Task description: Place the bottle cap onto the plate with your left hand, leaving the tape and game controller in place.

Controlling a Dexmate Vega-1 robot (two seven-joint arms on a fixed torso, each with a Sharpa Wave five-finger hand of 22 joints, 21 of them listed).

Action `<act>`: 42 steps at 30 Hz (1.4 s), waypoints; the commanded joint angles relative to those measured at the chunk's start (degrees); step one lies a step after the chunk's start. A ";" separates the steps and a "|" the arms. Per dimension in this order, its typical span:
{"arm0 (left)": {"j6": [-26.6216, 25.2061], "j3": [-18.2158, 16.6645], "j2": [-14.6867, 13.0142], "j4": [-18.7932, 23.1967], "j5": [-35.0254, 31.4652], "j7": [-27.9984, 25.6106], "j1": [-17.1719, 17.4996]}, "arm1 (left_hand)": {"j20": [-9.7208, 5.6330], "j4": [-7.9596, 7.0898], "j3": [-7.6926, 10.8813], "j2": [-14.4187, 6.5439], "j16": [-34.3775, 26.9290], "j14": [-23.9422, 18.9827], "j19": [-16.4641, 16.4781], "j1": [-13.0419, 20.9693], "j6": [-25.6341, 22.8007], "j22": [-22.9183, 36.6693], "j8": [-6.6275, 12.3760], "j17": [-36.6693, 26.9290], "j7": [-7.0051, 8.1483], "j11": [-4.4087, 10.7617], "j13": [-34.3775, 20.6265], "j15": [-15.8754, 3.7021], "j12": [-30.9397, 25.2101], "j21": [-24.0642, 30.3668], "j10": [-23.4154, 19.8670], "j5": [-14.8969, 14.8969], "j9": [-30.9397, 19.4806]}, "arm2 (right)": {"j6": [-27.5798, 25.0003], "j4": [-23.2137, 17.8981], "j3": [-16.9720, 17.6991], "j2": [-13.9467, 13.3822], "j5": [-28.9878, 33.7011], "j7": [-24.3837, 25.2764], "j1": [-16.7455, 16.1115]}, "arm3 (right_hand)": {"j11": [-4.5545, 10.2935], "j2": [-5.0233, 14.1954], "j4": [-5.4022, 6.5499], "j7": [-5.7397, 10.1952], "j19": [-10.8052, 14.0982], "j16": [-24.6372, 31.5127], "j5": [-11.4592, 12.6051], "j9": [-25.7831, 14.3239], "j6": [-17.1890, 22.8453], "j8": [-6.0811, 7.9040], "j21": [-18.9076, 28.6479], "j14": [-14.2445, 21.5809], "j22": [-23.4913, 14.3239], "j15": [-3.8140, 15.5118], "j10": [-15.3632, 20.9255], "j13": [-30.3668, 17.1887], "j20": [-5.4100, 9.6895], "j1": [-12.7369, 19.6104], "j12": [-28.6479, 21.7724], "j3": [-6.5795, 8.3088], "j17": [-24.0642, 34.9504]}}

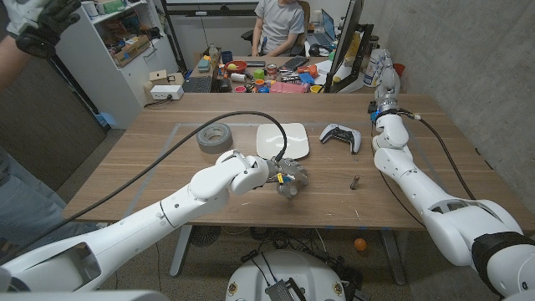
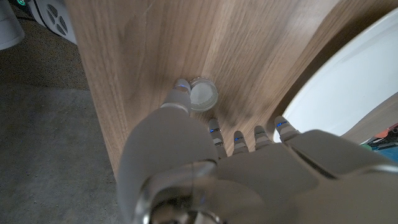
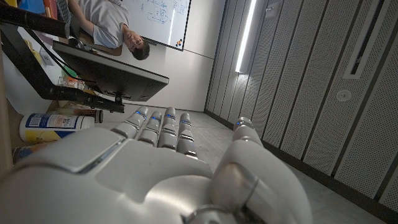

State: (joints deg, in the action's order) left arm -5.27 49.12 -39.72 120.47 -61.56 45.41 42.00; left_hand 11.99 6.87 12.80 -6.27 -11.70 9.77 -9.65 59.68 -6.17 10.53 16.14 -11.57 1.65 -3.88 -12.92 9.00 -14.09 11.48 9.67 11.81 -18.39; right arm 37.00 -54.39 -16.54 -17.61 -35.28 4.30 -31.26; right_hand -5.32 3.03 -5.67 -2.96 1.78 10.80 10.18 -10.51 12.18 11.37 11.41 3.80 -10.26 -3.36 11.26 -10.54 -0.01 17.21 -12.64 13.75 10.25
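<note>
The small white bottle cap (image 2: pixel 203 93) lies on the wooden table, close to the table's front edge. My left hand (image 1: pixel 288 177) hovers over it just in front of the white plate (image 1: pixel 282 140), fingers spread and holding nothing. In the left wrist view the thumb tip (image 2: pixel 181 86) touches the cap's side while the other fingertips (image 2: pixel 238 136) stop short of it, and the plate (image 2: pixel 348 93) lies just beyond them. The grey tape roll (image 1: pixel 215 136) sits left of the plate and the game controller (image 1: pixel 341 135) to its right. My right hand (image 1: pixel 386 82) is at the table's far right corner, fingers straight.
A small dark object (image 1: pixel 354 181) lies on the table right of my left hand. A cluttered desk (image 1: pixel 267 75) and a seated person (image 1: pixel 280 25) are behind the table. A person's gloved hand (image 1: pixel 42 25) shows at the upper left. A black cable (image 1: pixel 167 163) runs along my left arm.
</note>
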 commanded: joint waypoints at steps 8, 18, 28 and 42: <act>-3.83 1.73 1.39 -0.39 -5.93 0.55 1.59 | 0.19 0.13 -0.08 -0.25 -0.08 7.38 -9.68 0.67 -0.19 0.33 0.34 -0.25 -0.40 -0.34 -0.25 0.44 -0.18 0.18 6.48 -0.10 -0.49 | 0.26 1.78 0.14 0.43 -0.86 -1.19 0.52 | -0.05 -0.04 0.09 0.24 0.04 -0.04 0.25 -0.30 0.20 -0.28 -0.14 0.36 -0.23 -0.31 0.39 -0.11 -0.38 -0.47 0.19 -0.35 0.22; -4.28 2.26 2.75 -1.96 -5.67 0.87 1.31 | 0.15 0.35 0.00 -0.45 -0.57 5.58 -9.23 1.46 -6.83 0.33 3.15 -0.19 -2.21 -0.15 -0.26 0.05 -0.70 0.48 5.22 -0.23 -1.40 | 0.27 3.54 0.18 0.62 -0.97 -1.09 0.97 | -0.10 -0.12 0.12 0.24 -0.10 -0.04 0.29 -0.31 0.16 -0.28 -0.17 0.35 -0.23 -0.37 0.39 -0.12 -0.46 -0.65 0.20 -0.52 0.22; -5.54 2.87 3.83 -2.09 -5.99 3.20 0.58 | 0.19 0.70 -0.01 -0.17 -1.34 1.95 -8.14 2.56 -15.70 0.30 7.13 -0.08 -4.81 0.10 -0.12 -0.55 -2.31 0.78 0.32 -0.39 -2.77 | -0.57 2.38 0.24 0.00 -1.13 -0.99 0.71 | -0.16 -0.20 0.18 0.26 -0.24 -0.06 0.33 -0.31 0.13 -0.28 -0.20 0.31 -0.23 -0.41 0.11 -0.13 -0.57 -0.86 0.32 -0.69 0.22; -9.44 2.58 4.40 0.47 -11.97 7.31 1.23 | 0.20 0.16 -0.80 0.38 -2.88 -4.60 -5.85 2.00 -25.24 0.35 11.52 -0.01 -5.25 2.08 0.17 -2.26 -4.71 1.34 -8.68 -0.56 -4.18 | -1.73 2.14 -0.21 -0.02 -1.15 -1.40 1.09 | -0.21 -0.24 0.21 0.33 -0.50 -0.15 0.38 -0.32 -0.06 -0.34 -0.25 0.07 -0.24 -0.68 -0.39 -0.14 -0.82 -1.05 0.52 -0.88 0.21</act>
State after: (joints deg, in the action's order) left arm -12.24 52.01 -35.85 119.26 -69.95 50.34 42.65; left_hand 11.99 6.77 12.23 -6.36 -13.62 8.16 -9.66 61.70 -9.44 10.62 22.16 -11.52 1.72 -3.00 -12.77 7.66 -17.55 12.21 4.99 11.41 -2.40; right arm 36.22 -51.80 -16.39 -17.46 -36.48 3.02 -30.34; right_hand -5.54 2.63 -5.44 -2.97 1.16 10.80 10.16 -10.51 12.18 11.37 11.41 3.91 -10.26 -3.46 11.04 -10.53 -0.62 16.56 -12.19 13.05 10.25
